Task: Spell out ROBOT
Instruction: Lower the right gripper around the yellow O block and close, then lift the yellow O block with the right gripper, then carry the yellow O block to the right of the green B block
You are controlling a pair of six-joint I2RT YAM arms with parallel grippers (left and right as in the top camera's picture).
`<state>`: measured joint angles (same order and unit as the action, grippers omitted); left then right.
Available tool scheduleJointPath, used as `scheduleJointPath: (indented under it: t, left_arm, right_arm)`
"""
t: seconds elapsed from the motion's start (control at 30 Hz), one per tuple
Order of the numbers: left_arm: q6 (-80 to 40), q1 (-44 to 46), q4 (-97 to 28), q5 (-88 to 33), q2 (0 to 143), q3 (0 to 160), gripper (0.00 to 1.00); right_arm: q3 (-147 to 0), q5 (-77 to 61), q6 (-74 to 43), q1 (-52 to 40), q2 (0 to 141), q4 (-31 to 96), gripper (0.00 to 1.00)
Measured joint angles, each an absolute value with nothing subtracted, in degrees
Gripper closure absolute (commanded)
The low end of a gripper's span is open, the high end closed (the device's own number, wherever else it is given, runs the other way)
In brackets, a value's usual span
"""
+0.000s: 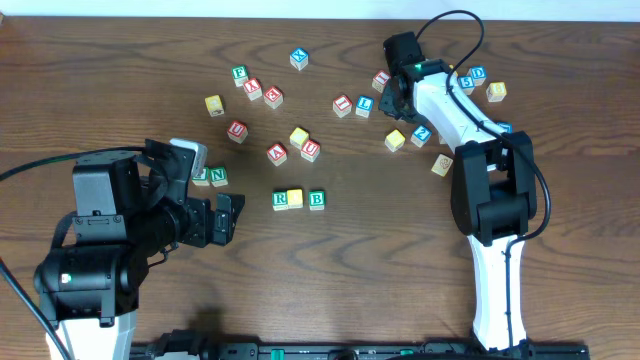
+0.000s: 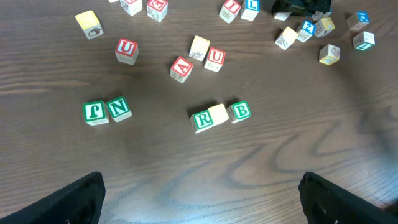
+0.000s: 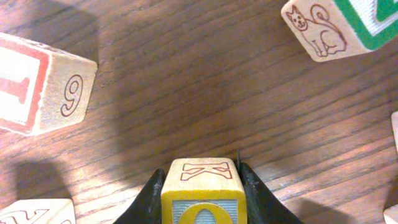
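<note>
A short row stands mid-table: green R block (image 1: 281,200), a yellow block (image 1: 294,198) and green B block (image 1: 316,199). The same row shows in the left wrist view as R (image 2: 203,120), the pale block (image 2: 217,114) and B (image 2: 240,111). My left gripper (image 1: 225,218) is open and empty, high over bare wood left of the row (image 2: 202,202). My right gripper (image 1: 393,97) is at the far right cluster, shut on a yellow O block (image 3: 200,193) with a red K on its top face.
Loose blocks lie scattered at the back: green J (image 2: 94,112) and N (image 2: 119,108), red U (image 2: 126,51), A (image 2: 180,69), another U (image 2: 215,58). Near my right gripper are a red block with a 9 (image 3: 43,84) and a cat block (image 3: 323,28).
</note>
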<state>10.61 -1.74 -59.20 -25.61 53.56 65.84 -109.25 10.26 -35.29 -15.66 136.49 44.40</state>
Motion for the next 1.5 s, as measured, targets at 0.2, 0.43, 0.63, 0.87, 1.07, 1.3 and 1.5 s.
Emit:
scheduleJointPath:
  t: [0.2, 0.43, 0.63, 0.87, 1.07, 1.3, 1.5]
  left_arm:
    - [10.61, -1.74, -59.2, -25.61, 53.56, 65.84, 0.02]
    - [10.61, -1.74, -59.2, -25.61, 53.56, 65.84, 0.02]
    - [10.61, -1.74, -59.22, -25.61, 53.56, 65.84, 0.02]
    - [10.61, -1.74, -59.22, -25.61, 53.56, 65.84, 0.02]
    - [10.61, -1.74, -59.22, -25.61, 53.56, 65.84, 0.02]
    - [10.61, -1.74, -59.22, -25.58, 53.56, 65.84, 0.02]
    - [10.61, -1.74, -59.2, -25.61, 53.56, 65.84, 0.02]
  right_arm:
    - [-109.3, 10.28, -34.26, -15.73, 136.49, 44.71, 0.82]
    - [-109.12, 9.82, -32.91, -15.73, 134.65, 47.16, 0.77]
    - [-108.99, 9.41, -31.83, -16.27, 122.26, 52.64, 0.81]
    - [-109.12, 6.44, -31.62, -18.28, 110.02, 66.89, 0.88]
    - [-108.51, 5.8, -31.55, -21.5, 109.49, 72.58, 0.92]
    - [-103.74, 5.72, -31.55, -26.06, 109.49, 69.8, 0.89]
    - [-94.94, 5.56, -31.55, -30.11, 109.58, 60.86, 0.89]
